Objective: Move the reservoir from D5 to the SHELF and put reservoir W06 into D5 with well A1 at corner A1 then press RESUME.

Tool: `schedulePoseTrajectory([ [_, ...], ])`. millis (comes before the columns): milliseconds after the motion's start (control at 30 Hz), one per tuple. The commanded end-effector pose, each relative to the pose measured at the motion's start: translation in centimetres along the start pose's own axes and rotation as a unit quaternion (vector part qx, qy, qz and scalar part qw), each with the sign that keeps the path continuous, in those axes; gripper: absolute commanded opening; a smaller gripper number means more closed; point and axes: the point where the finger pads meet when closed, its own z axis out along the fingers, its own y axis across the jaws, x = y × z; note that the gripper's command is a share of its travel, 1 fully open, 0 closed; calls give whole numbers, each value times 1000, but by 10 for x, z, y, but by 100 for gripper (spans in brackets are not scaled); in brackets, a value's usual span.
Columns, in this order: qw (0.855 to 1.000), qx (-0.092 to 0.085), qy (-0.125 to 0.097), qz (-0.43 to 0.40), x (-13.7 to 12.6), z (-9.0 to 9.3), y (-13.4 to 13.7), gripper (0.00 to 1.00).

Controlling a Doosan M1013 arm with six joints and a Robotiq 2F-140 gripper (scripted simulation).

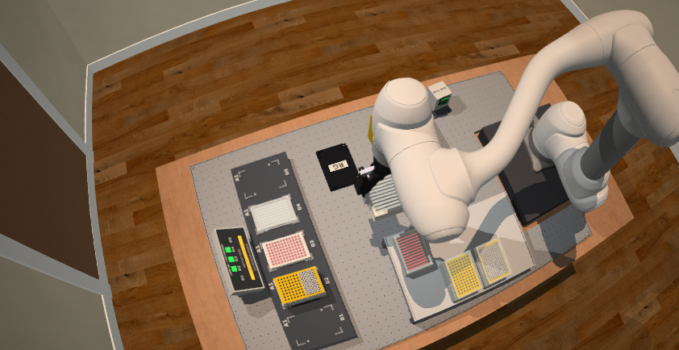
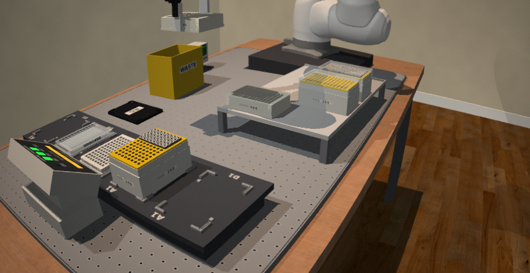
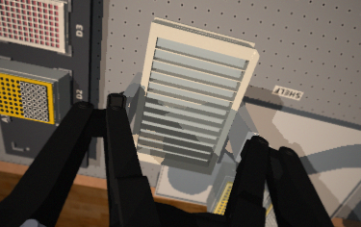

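From above, a wood floor surrounds the gray table; D5 has nothing in it. From the side, the gripper, clamped on the reservoir, holds it high over the yellow bin. At the wrist, the reservoir's pale gray troughs hang level beside the shelf.

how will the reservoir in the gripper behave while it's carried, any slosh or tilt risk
The reservoir looks like a stiff moulded tray, so it should not flex. The gripper holds it across its width near the middle, so neither end is likely to sag or pivot. Its troughs are open on top, so liquid could slosh if it tilts.
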Motion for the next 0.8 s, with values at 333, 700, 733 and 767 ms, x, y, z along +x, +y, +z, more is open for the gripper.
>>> schedulePoseTrajectory([
  [333,1000,0,0,0,-1,0,-28,0],
  [700,1000,0,0,0,-2,0,-49,0],
  [733,1000,0,0,0,-2,0,-51,0],
  [767,1000,0,0,0,-3,0,-54,0],
])
